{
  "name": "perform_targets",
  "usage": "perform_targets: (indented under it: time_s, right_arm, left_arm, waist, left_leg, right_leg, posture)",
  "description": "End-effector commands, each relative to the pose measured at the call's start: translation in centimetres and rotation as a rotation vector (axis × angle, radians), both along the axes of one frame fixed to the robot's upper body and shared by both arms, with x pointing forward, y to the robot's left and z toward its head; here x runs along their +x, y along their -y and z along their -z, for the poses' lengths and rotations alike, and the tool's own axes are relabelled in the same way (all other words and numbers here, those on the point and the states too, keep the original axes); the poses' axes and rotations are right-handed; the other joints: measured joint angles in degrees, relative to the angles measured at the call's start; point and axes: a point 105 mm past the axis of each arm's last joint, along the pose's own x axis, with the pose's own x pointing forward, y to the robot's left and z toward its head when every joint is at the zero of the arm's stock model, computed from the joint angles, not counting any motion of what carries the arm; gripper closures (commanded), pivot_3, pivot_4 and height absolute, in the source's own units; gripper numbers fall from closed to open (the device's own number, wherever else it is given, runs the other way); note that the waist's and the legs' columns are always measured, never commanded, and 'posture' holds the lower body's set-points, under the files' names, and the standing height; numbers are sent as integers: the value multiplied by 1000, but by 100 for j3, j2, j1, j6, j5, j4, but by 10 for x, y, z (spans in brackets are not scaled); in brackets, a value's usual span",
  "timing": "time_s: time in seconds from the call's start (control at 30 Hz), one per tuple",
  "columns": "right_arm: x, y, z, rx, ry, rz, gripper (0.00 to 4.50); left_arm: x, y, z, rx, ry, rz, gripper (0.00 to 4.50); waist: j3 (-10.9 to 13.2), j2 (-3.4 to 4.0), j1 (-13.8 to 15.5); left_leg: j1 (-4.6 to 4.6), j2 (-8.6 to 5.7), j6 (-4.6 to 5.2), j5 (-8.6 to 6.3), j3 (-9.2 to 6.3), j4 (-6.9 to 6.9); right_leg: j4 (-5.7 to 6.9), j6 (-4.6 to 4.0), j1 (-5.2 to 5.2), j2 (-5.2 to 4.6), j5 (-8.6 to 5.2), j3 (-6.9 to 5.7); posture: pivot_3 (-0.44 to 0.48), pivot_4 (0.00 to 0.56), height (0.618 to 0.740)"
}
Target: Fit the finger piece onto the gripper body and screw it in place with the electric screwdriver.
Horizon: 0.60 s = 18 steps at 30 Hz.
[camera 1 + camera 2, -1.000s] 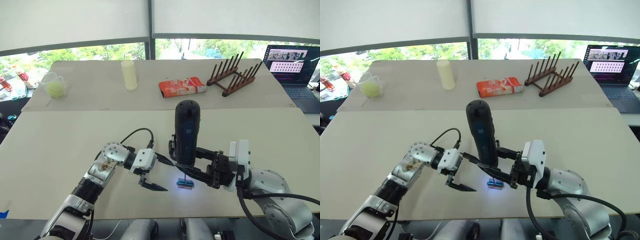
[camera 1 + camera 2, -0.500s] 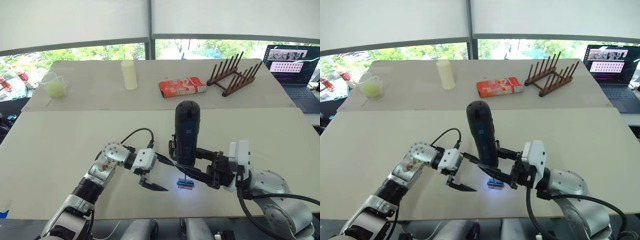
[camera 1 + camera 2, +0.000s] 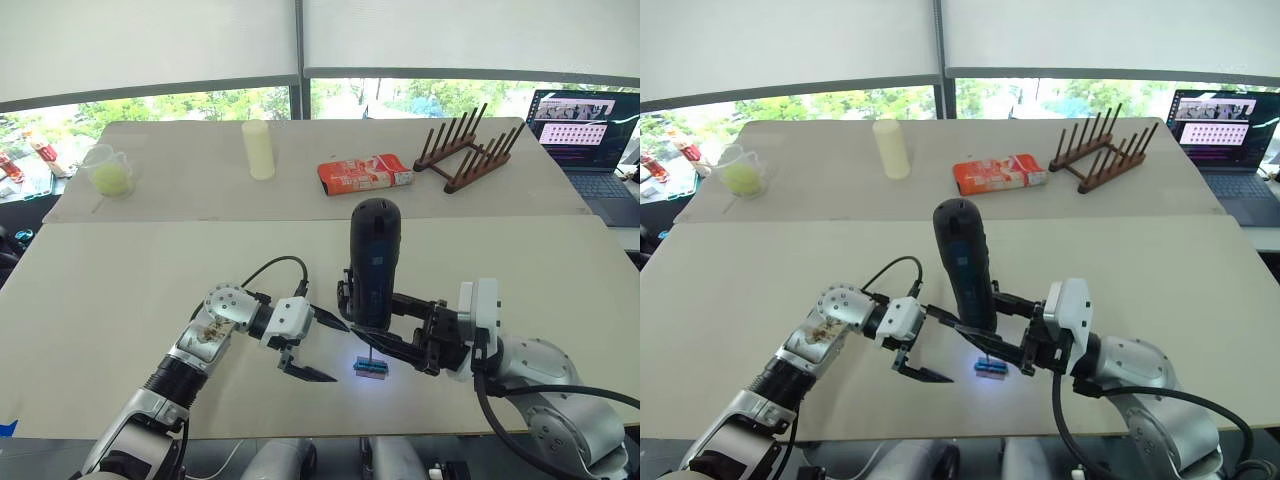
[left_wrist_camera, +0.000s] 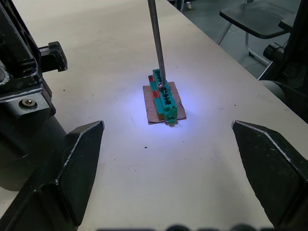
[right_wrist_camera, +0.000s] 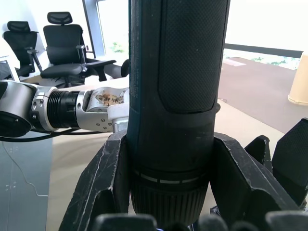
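My right gripper [image 3: 365, 322] is shut on the electric screwdriver [image 3: 374, 260], holding it upright above the table. Its thin metal bit [image 4: 156, 43] points down onto a tiny green-and-brown block [image 3: 369, 368] lit by a bluish glow. In the right wrist view the screwdriver's body [image 5: 175, 96] sits clamped between both fingers. My left gripper [image 3: 335, 352] is open just left of the block, with nothing between its fingers [image 4: 79, 159]. The finger piece and the gripper body are in view.
On the far table stand a pale yellow cylinder [image 3: 259, 149], a red packet [image 3: 365, 172], a wooden rack [image 3: 468, 147] and a cup [image 3: 109, 170] with something yellow. A laptop [image 3: 585, 135] sits at the far right. The table's front edge runs just below the grippers.
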Motion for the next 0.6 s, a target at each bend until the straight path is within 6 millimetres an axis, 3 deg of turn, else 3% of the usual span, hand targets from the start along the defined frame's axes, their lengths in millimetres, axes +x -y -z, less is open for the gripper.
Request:
perform_targets:
  time_s: [0.03, 0.6]
  right_arm:
    - [-4, -2, -15, 31, 62, -21, 2585]
    - [-7, 0, -12, 17, 48, -26, 2585]
  left_arm:
    - [1, 3, -7, -23, 36, 10, 0]
    - [2, 3, -8, -23, 38, 8, 0]
  waist:
    - [0, 0, 0]
    - [0, 0, 2]
  left_leg:
    - [0, 0, 0, 0, 0, 0]
    - [0, 0, 0, 0, 0, 0]
  right_leg:
    - [0, 0, 0, 0, 0, 0]
    - [0, 0, 0, 0, 0, 0]
  posture:
    - [0, 150, 740]
    - [0, 150, 740]
